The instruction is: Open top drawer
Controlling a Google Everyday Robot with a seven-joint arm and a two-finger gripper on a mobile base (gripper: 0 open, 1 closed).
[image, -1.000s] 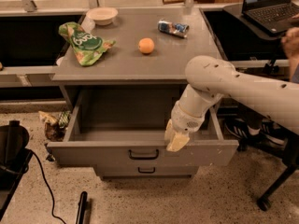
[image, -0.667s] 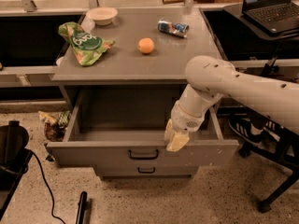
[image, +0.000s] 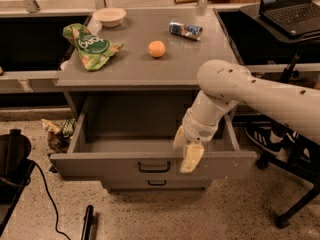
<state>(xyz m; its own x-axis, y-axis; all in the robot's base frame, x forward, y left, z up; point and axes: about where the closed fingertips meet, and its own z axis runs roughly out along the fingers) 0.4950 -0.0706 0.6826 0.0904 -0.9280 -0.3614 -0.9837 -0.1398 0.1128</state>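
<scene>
One grey cabinet stood in the middle of the view, and its top drawer stood well out from the body, with the inside open to the camera and the front panel nearest the viewer. A small black bar handle sat at the centre of that panel. Below it showed the front of a shorter drawer with a like handle, set further back and shut. The white arm reached in from the right, bent down over the right half of the open drawer, and ended in the gripper, which hung across the top edge of the front panel just to the right of the handle. The gripper was spread, but whether it touched the panel could not be told. On the cabinet top lay a green bag at the left, an orange near the middle, a small can on its side toward the back right, and a pale bowl at the back left, all well apart from one another. A laptop sat on a dark stand at the upper right. On the speckled floor, crumpled wrappers lay left of the cabinet and a black cable trailed near the lower left corner.
</scene>
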